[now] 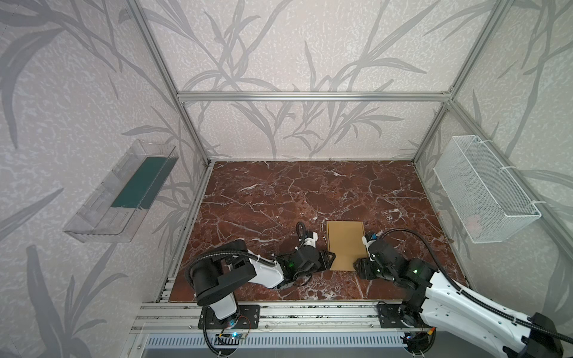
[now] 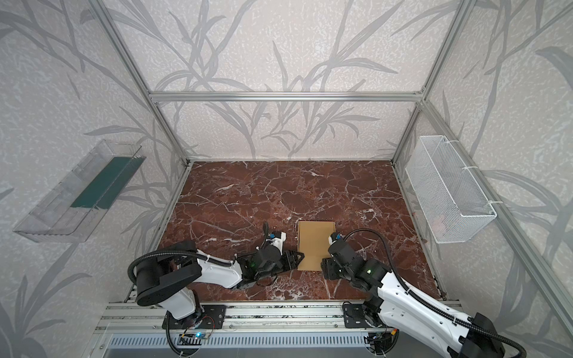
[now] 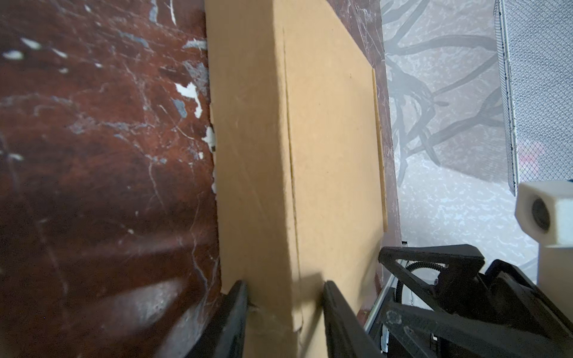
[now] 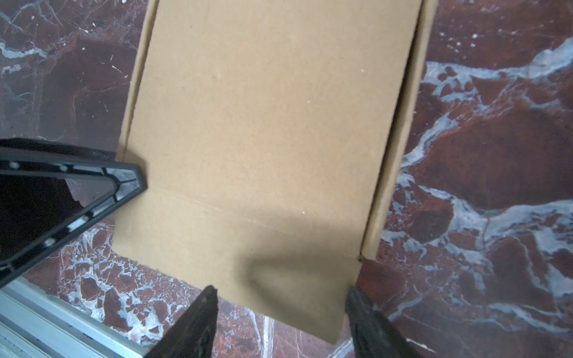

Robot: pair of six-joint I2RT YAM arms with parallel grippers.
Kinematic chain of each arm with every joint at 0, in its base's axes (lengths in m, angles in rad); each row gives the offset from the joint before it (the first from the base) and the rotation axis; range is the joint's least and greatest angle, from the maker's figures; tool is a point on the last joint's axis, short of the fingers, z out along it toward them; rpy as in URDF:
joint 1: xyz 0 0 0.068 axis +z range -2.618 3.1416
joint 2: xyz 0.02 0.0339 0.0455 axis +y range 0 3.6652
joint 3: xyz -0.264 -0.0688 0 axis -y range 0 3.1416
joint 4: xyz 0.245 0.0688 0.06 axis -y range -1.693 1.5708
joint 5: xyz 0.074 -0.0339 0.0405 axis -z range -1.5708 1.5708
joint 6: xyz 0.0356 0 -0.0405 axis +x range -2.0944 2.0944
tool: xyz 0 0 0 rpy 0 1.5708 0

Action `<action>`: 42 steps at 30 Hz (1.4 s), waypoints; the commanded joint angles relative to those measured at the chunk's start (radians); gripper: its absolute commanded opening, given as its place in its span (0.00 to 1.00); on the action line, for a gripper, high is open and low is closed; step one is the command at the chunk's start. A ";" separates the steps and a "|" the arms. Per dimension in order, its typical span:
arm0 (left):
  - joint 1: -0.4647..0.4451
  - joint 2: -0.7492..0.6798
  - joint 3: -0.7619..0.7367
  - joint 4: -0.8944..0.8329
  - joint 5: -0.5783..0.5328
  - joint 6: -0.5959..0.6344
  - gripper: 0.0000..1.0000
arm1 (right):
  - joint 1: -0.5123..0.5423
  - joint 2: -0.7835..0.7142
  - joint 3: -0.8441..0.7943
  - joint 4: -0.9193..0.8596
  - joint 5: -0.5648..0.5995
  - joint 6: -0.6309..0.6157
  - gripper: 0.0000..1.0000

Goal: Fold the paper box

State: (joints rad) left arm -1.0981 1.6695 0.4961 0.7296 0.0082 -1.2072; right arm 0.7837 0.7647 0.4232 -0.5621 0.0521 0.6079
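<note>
Black fingers (image 3: pixel 231 325) of the left gripper (image 3: pixel 283 289) stand partly apart and straddle one corner of the paper box (image 3: pixel 328 139). One finger sits low against the side wall at table level, and its partner sits over the lid. Whether the pair actually clamps the cardboard cannot be determined. In both top views this gripper meets the box at its 7 o'clock corner. The right wrist view shows one of its triangular fingertips at the box edge, beside the crease where the lid ends. The right gripper (image 4: pixel 280 289) has its jaws spread wide and grips nothing. The front flap (image 4: pixel 248 248) of the box lies between and beneath its two fingertips. In both top views this gripper sits at the 5 o'clock corner of the box. The box is plain tan cardboard with the lid lying flat on top, and the front flap projects outward from its 6 o'clock edge. It rests on the red-brown marble-pattern table (image 1: pixel 263 201), slightly toward 5 o'clock from the table centre. A clear plastic bin (image 1: pixel 93 217) is mounted on the wall at 9 o'clock and holds a dark green panel (image 1: pixel 139 183). A white wire basket (image 1: pixel 483 189) hangs on the wall at 3 o'clock. An aluminium frame (image 1: pixel 310 96) borders the cell, and the walls carry a grey leaf pattern.
</note>
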 commanded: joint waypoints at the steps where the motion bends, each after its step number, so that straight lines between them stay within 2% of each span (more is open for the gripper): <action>1: -0.001 0.024 0.011 -0.016 0.032 -0.018 0.40 | -0.003 -0.003 -0.011 0.016 -0.012 -0.009 0.66; 12: -0.016 -0.029 0.031 -0.197 -0.011 0.003 0.40 | -0.009 0.003 0.000 0.007 -0.017 -0.011 0.66; 22: -0.033 0.040 0.045 -0.130 0.010 -0.049 0.41 | -0.011 0.017 -0.004 0.013 -0.037 -0.009 0.66; 42: -0.070 0.011 0.029 -0.163 -0.040 -0.063 0.43 | -0.011 0.031 0.013 -0.012 -0.044 0.000 0.64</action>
State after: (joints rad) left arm -1.1637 1.6695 0.5411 0.6281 -0.0353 -1.2579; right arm 0.7719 0.8043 0.4232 -0.5652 0.0200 0.6083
